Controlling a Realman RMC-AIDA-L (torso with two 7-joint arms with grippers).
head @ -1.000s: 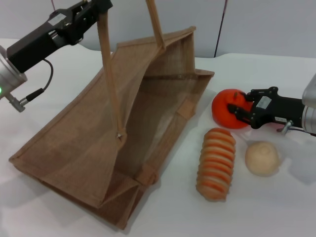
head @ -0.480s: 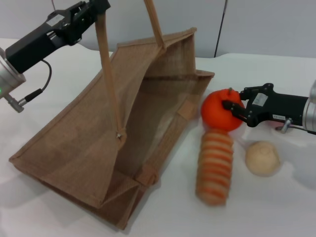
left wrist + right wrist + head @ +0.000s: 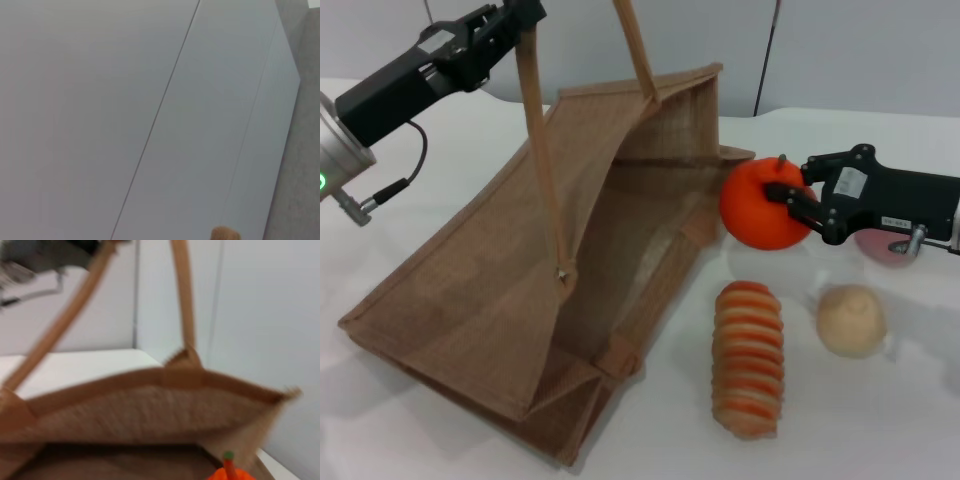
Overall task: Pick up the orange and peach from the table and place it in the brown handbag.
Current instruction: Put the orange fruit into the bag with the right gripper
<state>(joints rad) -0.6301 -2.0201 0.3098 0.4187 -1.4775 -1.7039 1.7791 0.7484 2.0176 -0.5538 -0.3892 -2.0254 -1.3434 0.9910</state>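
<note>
The orange [image 3: 758, 205] is held above the table in my right gripper [image 3: 796, 208], which is shut on it, right beside the open mouth of the brown handbag [image 3: 510, 290]. The bag lies tilted with its mouth facing right. My left gripper [image 3: 513, 16] at the top left is shut on one of its handles [image 3: 542, 150] and holds it up. The peach [image 3: 878, 248] shows only as a pink sliver under my right arm. The right wrist view shows the bag's mouth [image 3: 125, 412] close ahead and the orange's stem [image 3: 229, 466].
An orange-and-cream striped bread [image 3: 748, 357] lies on the white table to the right of the bag. A pale beige bun [image 3: 851, 319] sits to its right. A grey wall stands behind the table. The left wrist view shows only wall panels and a bit of handle [image 3: 225, 234].
My right gripper has lifted the orange and carried it left toward the bag's mouth. The striped bread has shifted a little. The peach has come partly into sight. The left arm has stayed still.
</note>
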